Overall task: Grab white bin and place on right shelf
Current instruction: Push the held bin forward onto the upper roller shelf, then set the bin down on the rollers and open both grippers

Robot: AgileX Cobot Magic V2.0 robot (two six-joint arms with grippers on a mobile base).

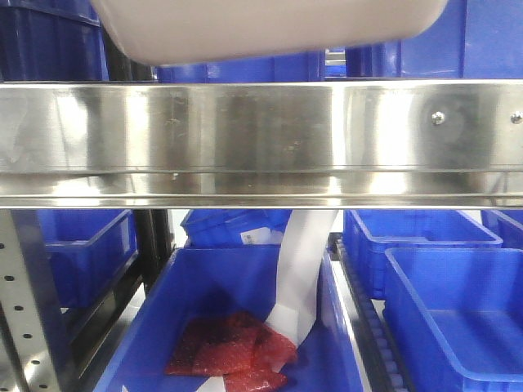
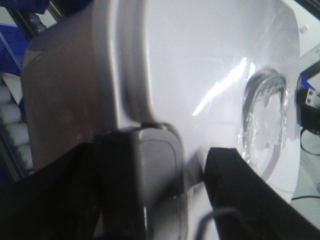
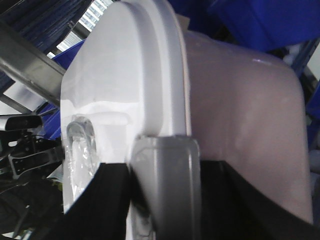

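Blue plastic bins point(image 1: 441, 302) fill the rack levels behind and below the shelf point(image 1: 245, 139), which presents its shiny stainless-steel front across the whole front view. A perforated upright point(image 1: 20, 310) stands at the lower left.

We locate the white bin point(image 1: 270, 33) at the top of the front view. Its rounded underside sits just above the steel front, with a strip of blue showing between them. It is held clear of the shelf deck.

One blue bin below holds red bags point(image 1: 233, 347) and a white strip point(image 1: 302, 269).

In the left wrist view, the left gripper point(image 2: 170, 192) is clamped on the bin's edge. One black finger lies on the tub wall and the other on the glossy lid point(image 2: 210, 60), with a grey latch point(image 2: 157, 170) between them. The recessed handle point(image 2: 265, 120) lies just beyond.

In the right wrist view, the right gripper point(image 3: 165, 205) grasps the opposite edge likewise, its fingers straddling a second grey latch point(image 3: 167, 175).
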